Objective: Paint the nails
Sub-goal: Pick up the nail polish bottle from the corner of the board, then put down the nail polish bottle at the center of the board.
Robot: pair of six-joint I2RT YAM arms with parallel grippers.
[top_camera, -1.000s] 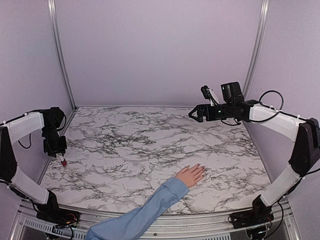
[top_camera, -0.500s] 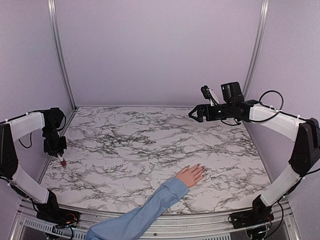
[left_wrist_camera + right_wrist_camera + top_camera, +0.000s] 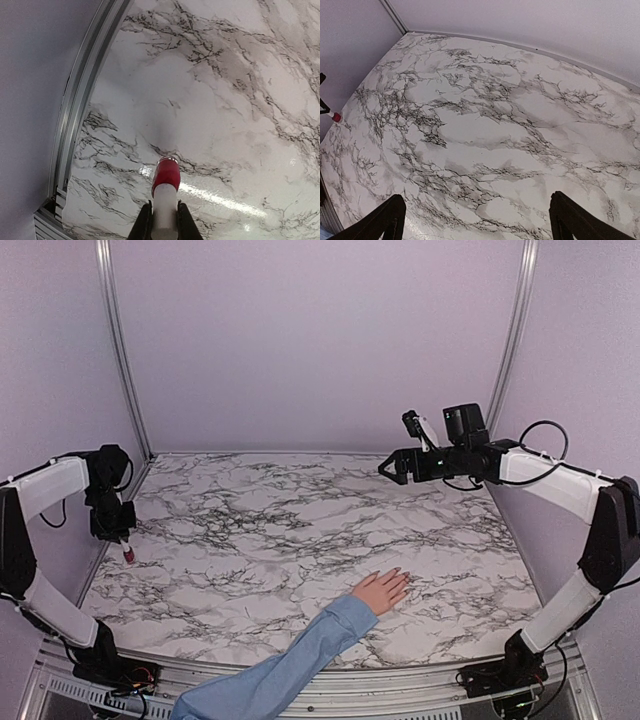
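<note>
A light-skinned hand (image 3: 380,591) in a light blue sleeve (image 3: 300,660) lies flat on the marble table near the front middle. Its nails (image 3: 401,576) are tiny at the fingertips, too small to tell apart. My left gripper (image 3: 123,543) is at the far left edge, shut on the white cap of a small red nail-polish bottle (image 3: 128,555) that hangs bottle-down just above the table. In the left wrist view the gripper (image 3: 164,224) clamps the cap above the red bottle (image 3: 166,177). My right gripper (image 3: 392,469) is open and empty, held high at the back right, far from the hand.
An aluminium frame rail (image 3: 75,130) runs along the table's left edge beside the bottle. Lilac walls close in the back and sides. In the right wrist view the open gripper (image 3: 477,225) looks down on the marble top (image 3: 485,125), with the bottle (image 3: 335,117) at far left.
My left gripper has risen a little and drifted toward the back with the bottle. The right arm and the hand have not moved.
</note>
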